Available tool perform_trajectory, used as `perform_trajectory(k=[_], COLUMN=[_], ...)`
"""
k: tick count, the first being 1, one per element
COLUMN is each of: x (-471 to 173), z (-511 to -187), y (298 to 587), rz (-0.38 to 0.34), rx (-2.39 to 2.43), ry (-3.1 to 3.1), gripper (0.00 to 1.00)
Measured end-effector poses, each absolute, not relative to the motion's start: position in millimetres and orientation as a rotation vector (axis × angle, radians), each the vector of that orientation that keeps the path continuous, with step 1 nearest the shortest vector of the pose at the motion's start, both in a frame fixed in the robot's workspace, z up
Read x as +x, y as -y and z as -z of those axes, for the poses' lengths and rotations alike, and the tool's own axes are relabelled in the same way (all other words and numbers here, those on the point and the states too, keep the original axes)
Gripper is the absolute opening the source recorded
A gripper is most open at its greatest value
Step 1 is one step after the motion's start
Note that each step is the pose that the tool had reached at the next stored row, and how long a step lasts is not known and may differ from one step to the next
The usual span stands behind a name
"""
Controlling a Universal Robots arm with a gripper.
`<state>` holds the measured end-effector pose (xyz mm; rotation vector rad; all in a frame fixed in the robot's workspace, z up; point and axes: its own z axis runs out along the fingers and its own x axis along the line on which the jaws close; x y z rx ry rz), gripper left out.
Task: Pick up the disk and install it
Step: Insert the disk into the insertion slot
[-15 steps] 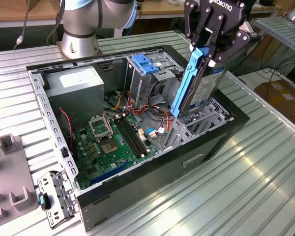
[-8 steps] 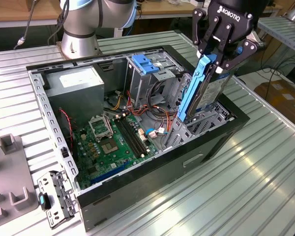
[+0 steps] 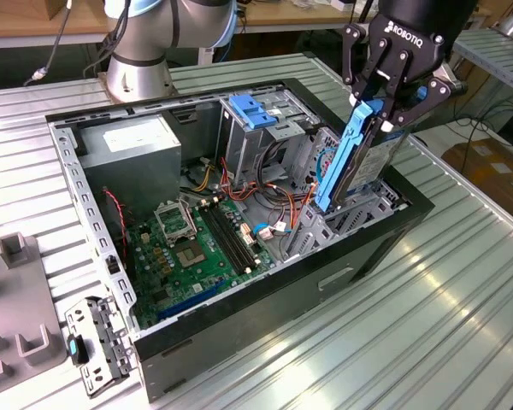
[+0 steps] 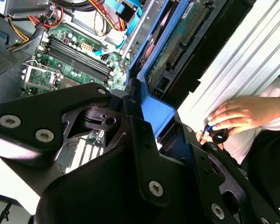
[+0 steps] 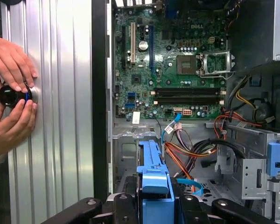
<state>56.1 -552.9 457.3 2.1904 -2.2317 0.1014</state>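
Your claw (image 3: pixel 378 115) is clamping the disk (image 3: pixel 365 162) by its upper end, fingers closed on the blue carrier rails, and it is hanging tilted on edge directly beneath the claw, its lower end meeting the drive cage (image 3: pixel 346 224) of the open computer case (image 3: pixel 239 329). You are likely handling a stiff, dense metal block with delicate insides and a bare circuit board, so the plastic rails, not the board, are looking the safer hold.
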Motion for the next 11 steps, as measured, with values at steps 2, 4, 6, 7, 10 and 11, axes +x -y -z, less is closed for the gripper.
perform_trajectory(k=[2, 4, 6, 7, 10, 11], x=[56.1, 56.2, 56.2, 56.2, 56.2, 56.2], z=[-456.3, -454.9, -454.1, -453.8, -452.6, -452.4], y=[552.8, 552.6, 552.4, 552.0, 548.5, 547.5], rz=[-0.101, -0.101, -0.101, -0.101, -0.101, -0.101], rx=[2.190, 2.191, 2.191, 2.190, 2.190, 2.189], ry=[2.232, 2.232, 2.232, 2.231, 2.232, 2.233], gripper=[0.37, 0.37, 0.37, 0.37, 0.37, 0.37])
